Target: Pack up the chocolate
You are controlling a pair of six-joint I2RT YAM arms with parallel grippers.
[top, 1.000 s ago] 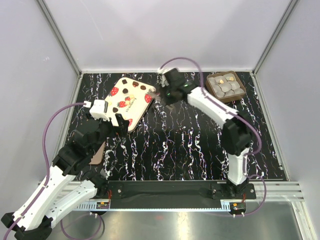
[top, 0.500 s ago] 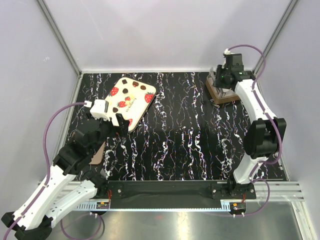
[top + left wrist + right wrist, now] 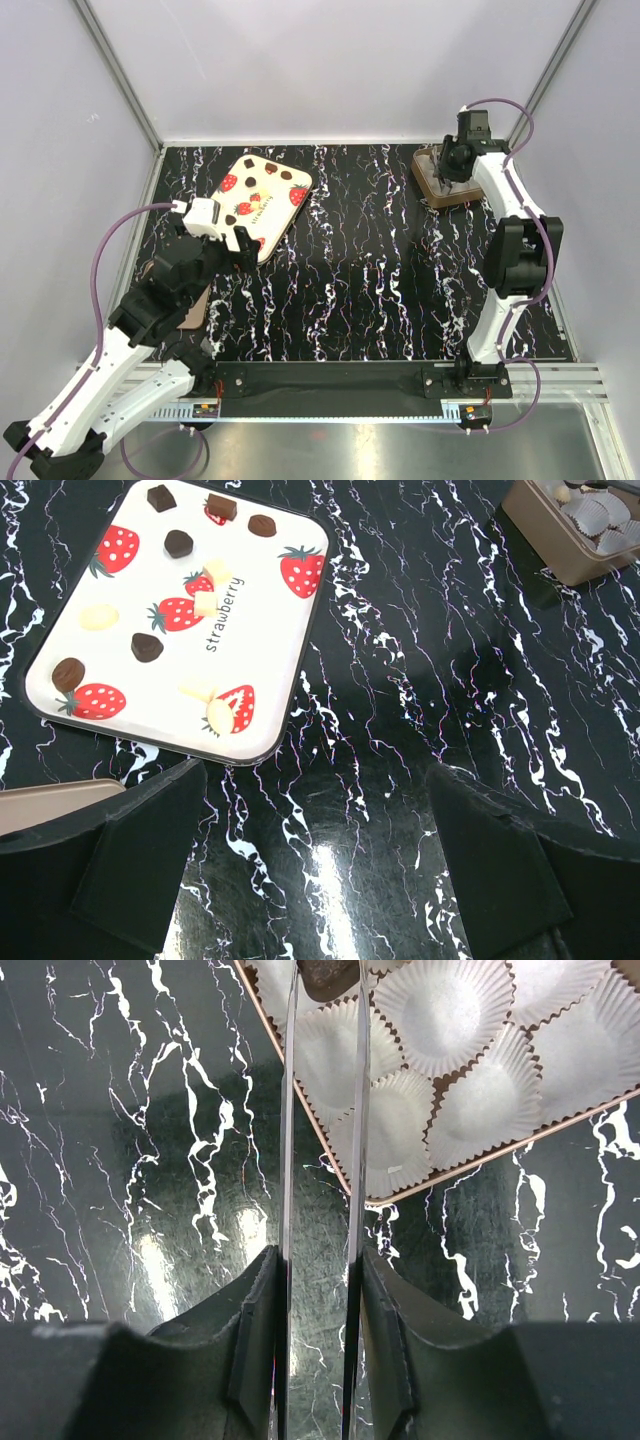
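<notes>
The left hand (image 3: pixel 315 875) hangs spread wide and empty over the black marbled table (image 3: pixel 420 680), beside a cream rectangular strawberry-printed lid (image 3: pixel 275 670). The right hand (image 3: pixel 322 1000) holds narrow metal tongs with a small dark brown chocolate piece (image 3: pixel 328 972) at their tips, above the square brown tray (image 3: pixel 555 545) of white pleated paper cups (image 3: pixel 440 1010).

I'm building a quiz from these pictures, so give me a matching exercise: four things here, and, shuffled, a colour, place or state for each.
1 strawberry lid
2 paper cups
3 left claw
4 right claw

A wide open, empty
B white, in the brown tray
C closed on metal tongs
D cream with red print

Pairs: 1-D, 2-B, 3-A, 4-C
</notes>
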